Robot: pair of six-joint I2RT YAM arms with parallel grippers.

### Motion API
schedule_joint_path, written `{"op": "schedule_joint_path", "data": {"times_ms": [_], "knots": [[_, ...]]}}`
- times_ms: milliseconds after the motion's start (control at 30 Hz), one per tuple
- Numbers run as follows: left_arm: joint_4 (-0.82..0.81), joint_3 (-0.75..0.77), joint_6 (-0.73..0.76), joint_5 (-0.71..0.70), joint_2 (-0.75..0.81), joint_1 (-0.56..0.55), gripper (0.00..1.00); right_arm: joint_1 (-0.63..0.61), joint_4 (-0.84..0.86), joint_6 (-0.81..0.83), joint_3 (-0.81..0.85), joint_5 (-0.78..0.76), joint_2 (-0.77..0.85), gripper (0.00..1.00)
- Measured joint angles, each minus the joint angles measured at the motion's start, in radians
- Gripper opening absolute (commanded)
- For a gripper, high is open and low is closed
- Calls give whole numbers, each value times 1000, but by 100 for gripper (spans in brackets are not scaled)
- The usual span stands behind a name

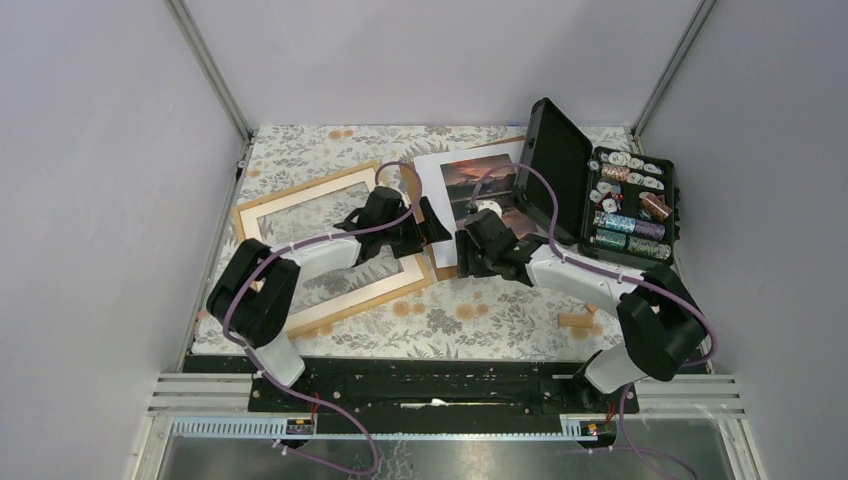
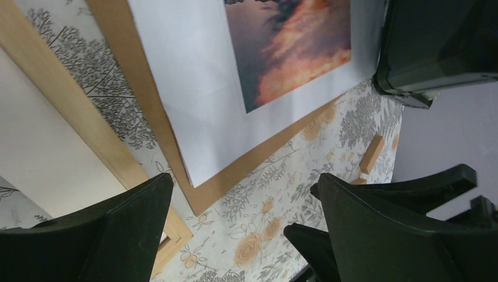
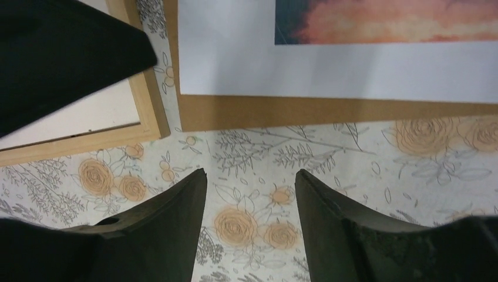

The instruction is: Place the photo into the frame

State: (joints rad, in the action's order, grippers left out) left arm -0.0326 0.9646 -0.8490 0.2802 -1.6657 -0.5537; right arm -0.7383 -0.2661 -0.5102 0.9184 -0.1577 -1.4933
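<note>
Ahead, photo point(image 3: 352, 64) edge (white) overlaps board point(image 3: 323, 113).

A lab robot cell: plain pale wall panels point(image 1: 100, 150) on aluminium posts point(image 1: 212, 70) enclose the floral-covered tabletop point(image 1: 470, 320) beyond the left claw point(image 1: 432, 228) and beside it.

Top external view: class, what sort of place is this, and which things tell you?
Probably a robot lab test cell, not a home: plain walls on aluminium posts enclose the table, and the left arm and right arm are bolted to a black rail.
</note>
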Motion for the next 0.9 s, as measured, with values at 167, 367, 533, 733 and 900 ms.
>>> {"op": "schedule_joint_path", "data": {"times_ms": [167, 367, 533, 733, 900], "knots": [[-113, -84, -78, -37, -14, 0, 99, 0, 143, 128, -35, 31, -19, 71], [-141, -170, -100, -63, 48, 75, 99, -89, 327, 417, -99, 19, -47, 71], [-113, -183, -74, -48, 207, 240, 99, -194, 490, 654, -126, -78, -134, 69], [-55, -185, -22, -47, 373, 309, 99, -219, 557, 826, -130, -171, -202, 59], [-48, -205, -12, -34, 417, 317, 99, -223, 550, 900, -64, -219, -290, 56]]}}
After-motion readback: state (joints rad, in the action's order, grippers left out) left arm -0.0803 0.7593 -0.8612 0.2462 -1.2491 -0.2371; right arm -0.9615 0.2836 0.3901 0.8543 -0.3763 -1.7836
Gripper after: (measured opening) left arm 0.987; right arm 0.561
